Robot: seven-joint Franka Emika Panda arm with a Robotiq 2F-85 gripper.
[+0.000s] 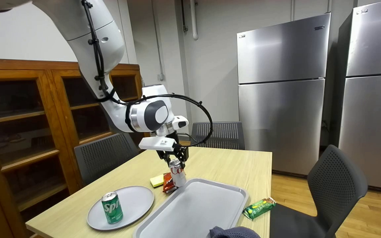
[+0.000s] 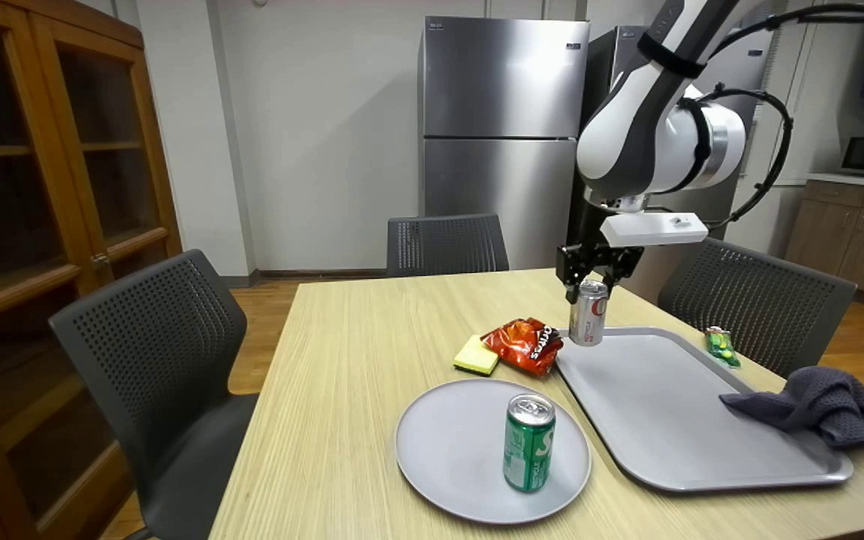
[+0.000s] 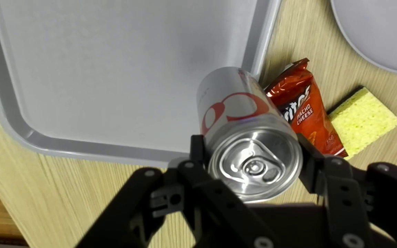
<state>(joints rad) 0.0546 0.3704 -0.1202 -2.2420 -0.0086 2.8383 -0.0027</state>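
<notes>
Steel refrigerators (image 1: 281, 115), pale walls (image 2: 319, 135), glass-fronted wooden cabinet (image 1: 58, 115), dark chairs (image 2: 154, 352), wood floor (image 2: 267, 330)

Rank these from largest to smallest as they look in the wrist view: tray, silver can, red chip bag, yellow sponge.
Largest: tray, cut off by the picture's edge.
Second: silver can, enlarged by being the nearest of these to the camera.
Third: red chip bag, partly hidden behind the can.
Smallest: yellow sponge.
</notes>
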